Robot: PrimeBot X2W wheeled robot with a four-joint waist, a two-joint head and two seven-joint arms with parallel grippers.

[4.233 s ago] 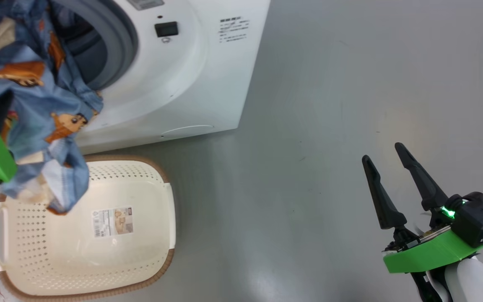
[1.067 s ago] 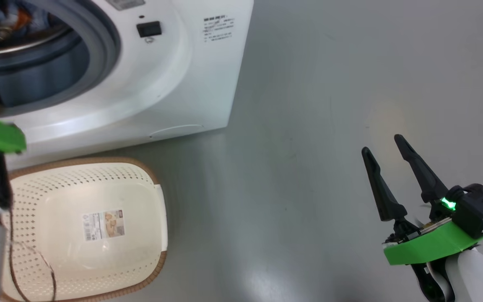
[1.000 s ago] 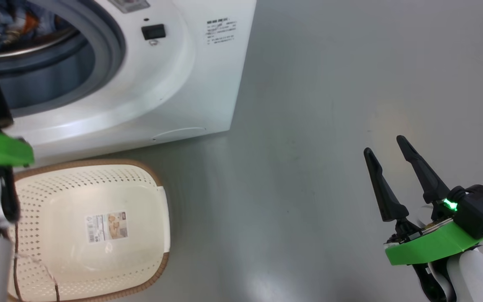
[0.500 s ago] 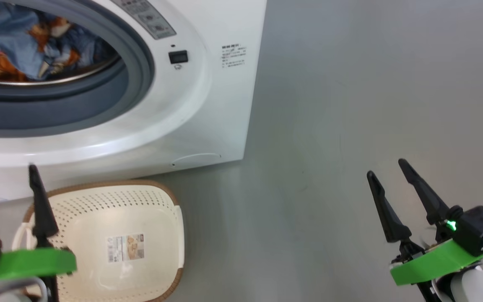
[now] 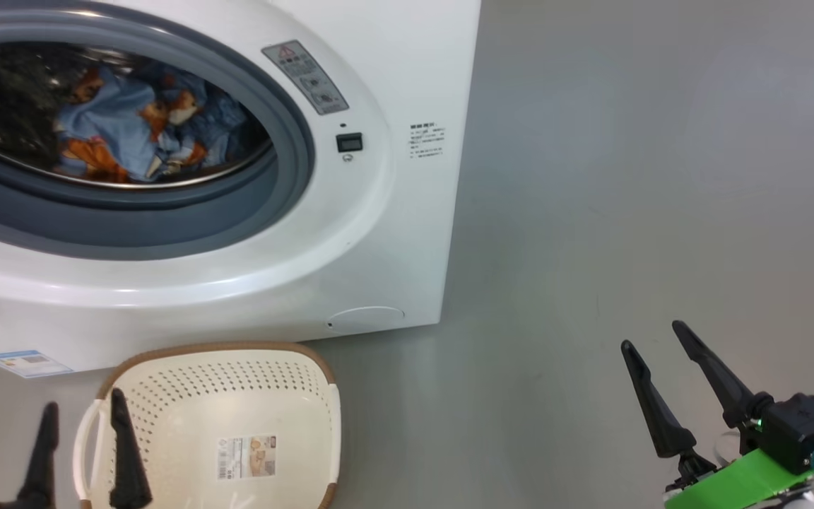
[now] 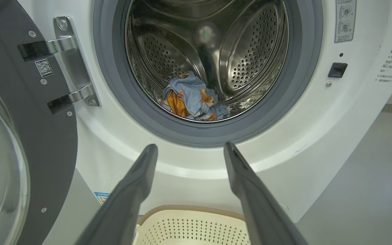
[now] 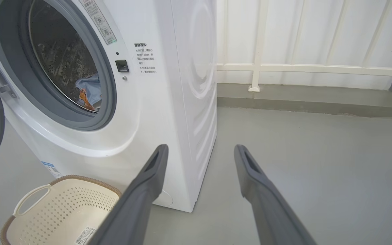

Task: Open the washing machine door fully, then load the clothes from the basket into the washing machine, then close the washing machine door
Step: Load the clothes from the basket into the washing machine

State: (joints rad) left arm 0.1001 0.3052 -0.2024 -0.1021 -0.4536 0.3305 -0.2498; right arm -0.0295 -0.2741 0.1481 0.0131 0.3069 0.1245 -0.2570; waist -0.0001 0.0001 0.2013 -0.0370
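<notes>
Our left fingers (image 5: 126, 459) and right fingers (image 5: 654, 410) hang spread and empty before the washing machine (image 5: 393, 233), the clothes (image 5: 131, 138) lie in its drum (image 6: 250, 44), the basket (image 5: 202, 385) stands bare at its foot, and we fear its open door (image 6: 56, 143) could trap fabric when swung shut.

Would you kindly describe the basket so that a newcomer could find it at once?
Find the big white washer. On the floor just before its front, below the grey gasket, stands the basket. It is cream, perforated, brown-rimmed and empty save a label.
</notes>
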